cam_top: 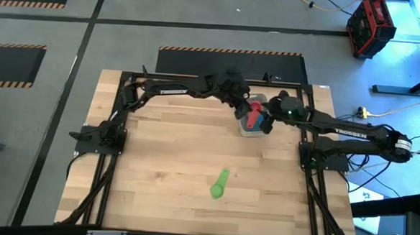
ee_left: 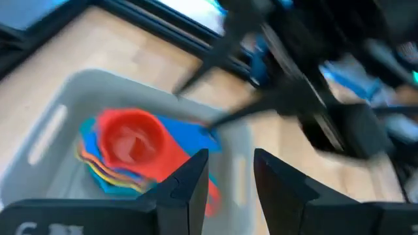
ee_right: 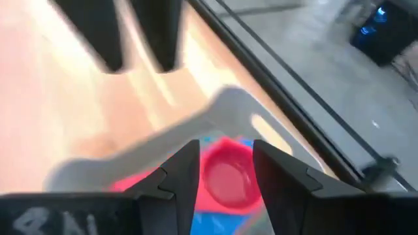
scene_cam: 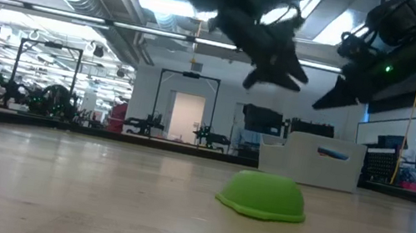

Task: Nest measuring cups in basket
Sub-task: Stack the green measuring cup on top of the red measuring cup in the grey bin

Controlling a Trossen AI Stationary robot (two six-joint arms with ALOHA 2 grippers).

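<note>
Your left gripper (ee_left: 225, 173) hangs part open and empty; below it, the red cup (ee_left: 134, 140) tops the stack in the basket (ee_left: 59, 111). The green cup (cam_top: 219, 184) waits.

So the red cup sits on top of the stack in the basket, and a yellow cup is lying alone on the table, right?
Not quite: the lone cup on the table is green, not yellow, as the high view shows. The red cup does top the stack in the basket.
</note>
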